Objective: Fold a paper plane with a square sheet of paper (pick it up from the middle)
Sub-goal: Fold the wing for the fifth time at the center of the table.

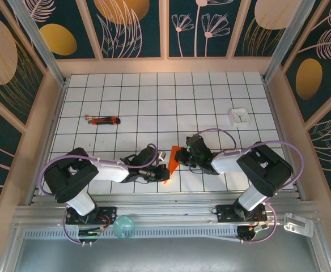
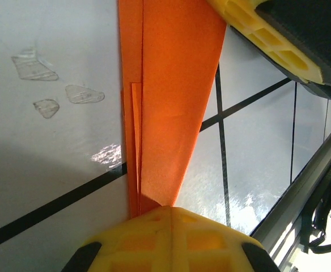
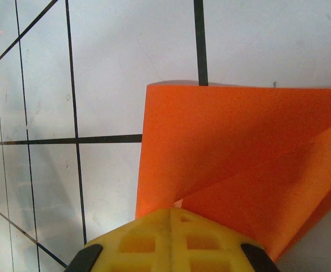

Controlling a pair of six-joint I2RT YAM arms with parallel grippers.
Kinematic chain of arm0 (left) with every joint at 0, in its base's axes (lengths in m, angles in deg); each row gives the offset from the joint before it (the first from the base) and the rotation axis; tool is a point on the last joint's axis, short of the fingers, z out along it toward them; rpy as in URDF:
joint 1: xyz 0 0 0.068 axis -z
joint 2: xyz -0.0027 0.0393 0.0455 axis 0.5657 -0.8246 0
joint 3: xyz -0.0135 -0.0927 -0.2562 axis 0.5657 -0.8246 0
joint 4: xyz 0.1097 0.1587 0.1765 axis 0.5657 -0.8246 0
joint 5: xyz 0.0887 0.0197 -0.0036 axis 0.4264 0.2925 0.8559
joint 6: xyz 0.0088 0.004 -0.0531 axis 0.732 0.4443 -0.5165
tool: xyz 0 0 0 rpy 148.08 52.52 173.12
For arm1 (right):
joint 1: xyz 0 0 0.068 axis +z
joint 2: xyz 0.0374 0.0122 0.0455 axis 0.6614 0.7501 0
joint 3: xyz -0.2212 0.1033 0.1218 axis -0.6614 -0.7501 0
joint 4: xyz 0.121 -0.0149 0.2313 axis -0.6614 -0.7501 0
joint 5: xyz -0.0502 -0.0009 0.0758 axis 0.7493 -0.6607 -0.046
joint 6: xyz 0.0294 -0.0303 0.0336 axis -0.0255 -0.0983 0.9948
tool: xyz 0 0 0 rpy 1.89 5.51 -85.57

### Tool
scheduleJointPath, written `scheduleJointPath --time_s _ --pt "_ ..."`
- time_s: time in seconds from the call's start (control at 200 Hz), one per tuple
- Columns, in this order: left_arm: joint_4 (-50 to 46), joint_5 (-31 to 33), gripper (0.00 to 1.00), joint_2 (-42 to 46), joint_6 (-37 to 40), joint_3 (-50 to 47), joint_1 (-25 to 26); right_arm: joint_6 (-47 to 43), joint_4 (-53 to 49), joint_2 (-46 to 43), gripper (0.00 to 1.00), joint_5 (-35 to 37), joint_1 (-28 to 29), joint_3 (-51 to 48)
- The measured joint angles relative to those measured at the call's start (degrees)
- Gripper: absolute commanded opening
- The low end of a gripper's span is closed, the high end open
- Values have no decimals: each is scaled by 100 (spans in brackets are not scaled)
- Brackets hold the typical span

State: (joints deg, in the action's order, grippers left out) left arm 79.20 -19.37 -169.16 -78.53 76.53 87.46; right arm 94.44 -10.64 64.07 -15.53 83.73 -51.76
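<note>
You can't see how far the folded orange paper (image 2: 171, 102) runs: the frame cuts it above the left gripper (image 2: 168, 211), and the right gripper (image 3: 171, 212) covers its near edge.

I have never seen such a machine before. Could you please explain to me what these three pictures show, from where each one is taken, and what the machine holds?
It is a robot with two arms fixed at the near edge of a white gridded table. The wide picture comes from a camera above and behind the arms. The other two come from small cameras on the wrists, so the yellow shapes at their bottom edges are the arm's own fingers.

Both arms meet in the middle. The left gripper and the right gripper are both shut on the same folded orange paper, each at a different end. It already has creases and a narrow point, so it looks like a partly made paper plane.

Also on the table lie a thin red-and-black tool and a small white square object.
</note>
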Motion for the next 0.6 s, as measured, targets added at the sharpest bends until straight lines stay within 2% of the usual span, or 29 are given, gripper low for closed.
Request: scheduleJointPath --time_s 0.6 --pt "-101 76 0 308 59 -260 138 0 0 11 0 -2 0 0"
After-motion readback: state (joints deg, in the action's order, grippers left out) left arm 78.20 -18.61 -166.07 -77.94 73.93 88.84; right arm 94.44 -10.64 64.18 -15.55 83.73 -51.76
